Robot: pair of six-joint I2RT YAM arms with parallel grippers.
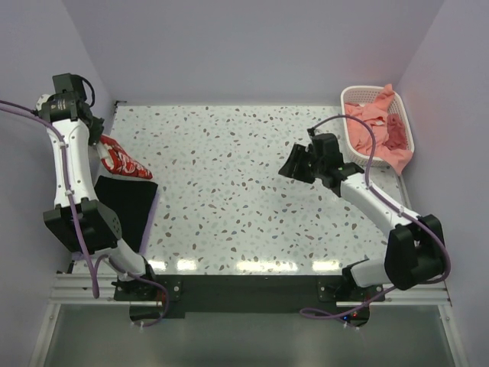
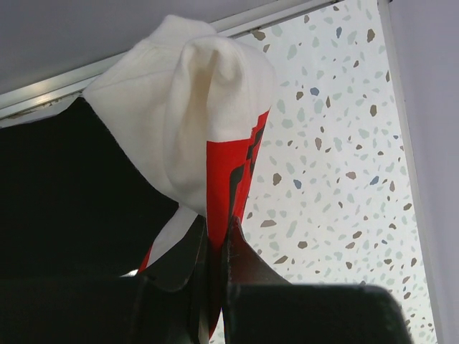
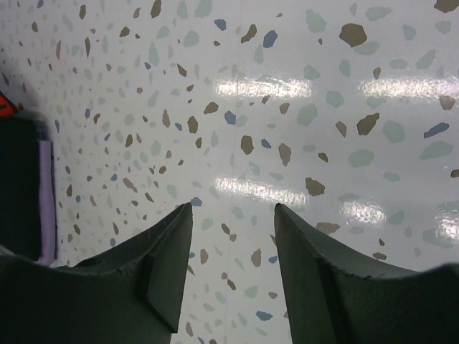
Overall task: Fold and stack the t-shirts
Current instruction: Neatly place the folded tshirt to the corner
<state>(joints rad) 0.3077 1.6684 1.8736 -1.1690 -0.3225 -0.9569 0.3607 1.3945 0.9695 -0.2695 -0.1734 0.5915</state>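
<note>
The left hand (image 2: 217, 223) was clamped shut on the cream shirt (image 2: 193, 115), pinched right at the red-and-black print. The shirt was held up off the desk (image 1: 244, 176) near the far left corner, all bunched and dangling. Probably it was held that way so it could be laid on the stack, but that's only a guess.

Just beside it, the black shirt (image 1: 126, 202) was laid flat at the left edge of the desk. The lavender shirt (image 3: 46, 193) was tucked underneath, with only a thin strip showing along the side. That spot looked like it was meant for the stack.

The right hand (image 3: 233, 209) was hung over bare desk right of the middle, opened about halfway with nothing gripped. It was likely parked there to stay clear of the left side. The pink shirts (image 1: 378, 122) were heaped unfolded in the basket (image 1: 353, 138) at the far right corner, some draped over the rim.

Stuff that couldn't be made out:
- The cream shirt's full shape, since it was mostly hidden by the left arm (image 1: 69, 168) from above and cropped in the wrist view.
- The number of pink shirts, which couldn't be counted.
- The near end of the black shirt, which was covered by the arm, so how neatly it was folded couldn't be told.
</note>
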